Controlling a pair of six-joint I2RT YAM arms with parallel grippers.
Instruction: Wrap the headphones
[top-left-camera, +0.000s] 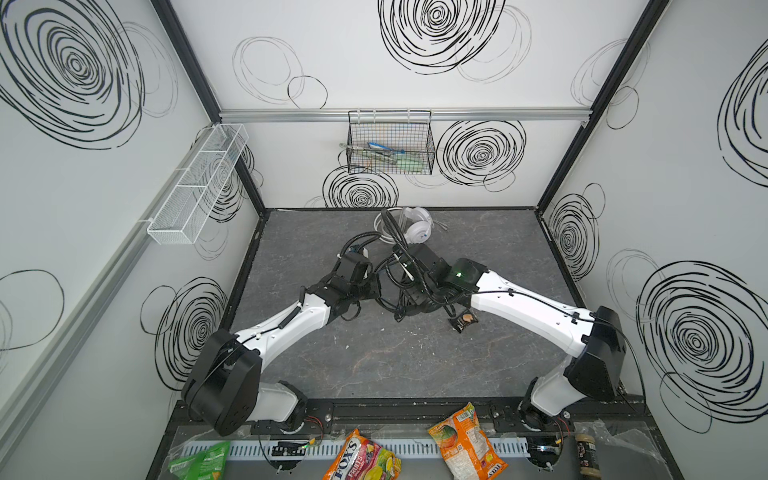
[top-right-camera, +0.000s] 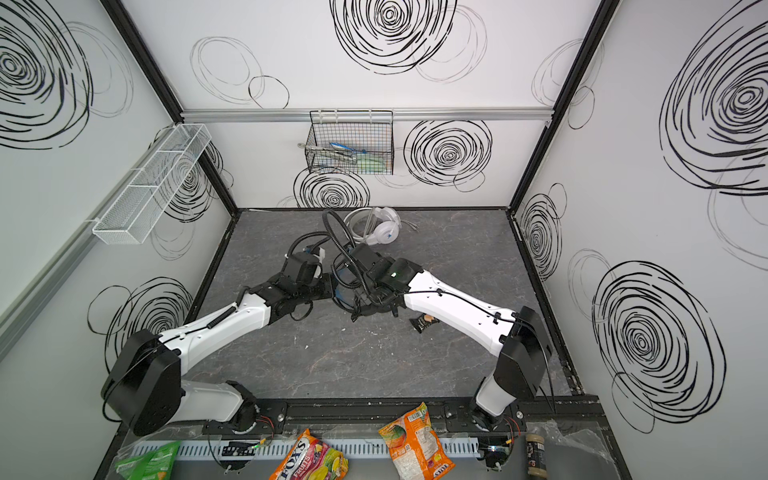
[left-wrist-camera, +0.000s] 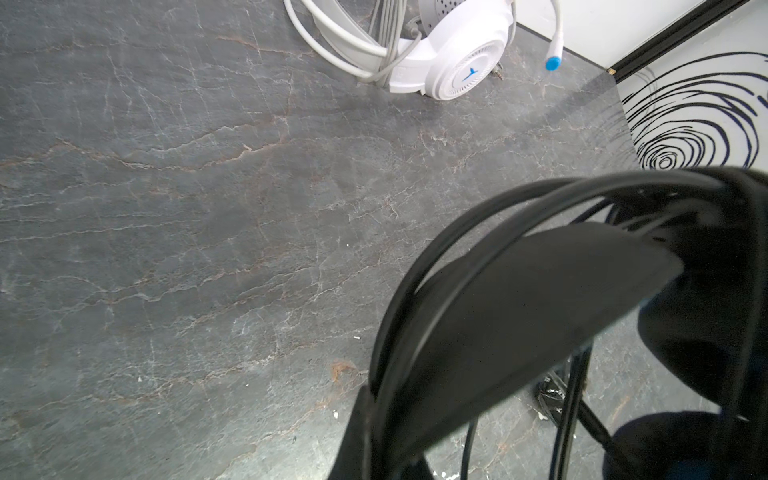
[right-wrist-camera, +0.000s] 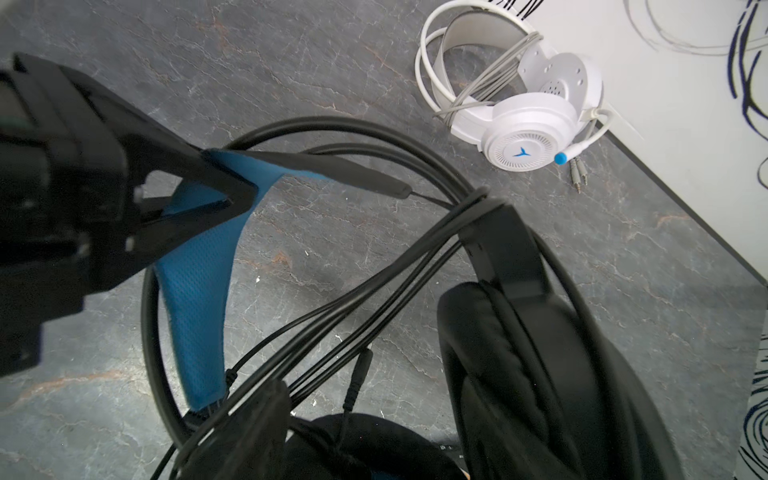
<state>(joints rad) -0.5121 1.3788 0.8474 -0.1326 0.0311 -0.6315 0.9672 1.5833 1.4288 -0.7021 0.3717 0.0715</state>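
**Black headset (right-wrist-camera: 519, 353) steadied for wrapping**

Left claw (right-wrist-camera: 245, 189) clamps its blue-lined band, mid-frame left, likely to brace it while the cable (right-wrist-camera: 465, 212) is looped across. Right claw: apart. White headset (right-wrist-camera: 523, 133), upper right on the counter (right-wrist-camera: 291, 62), appears wound.

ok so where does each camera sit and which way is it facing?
Top views: high behind the arms, facing down toward the back wall; left arm and right arm both show.
Left wrist: on the left arm, looking down over the table at the white headset; black headset close up; own gripper unclear.
Right wrist: on the right arm, looking down at the black headset; the left gripper shows, clamped on its headband.
Shared: both wrist views show both headsets.
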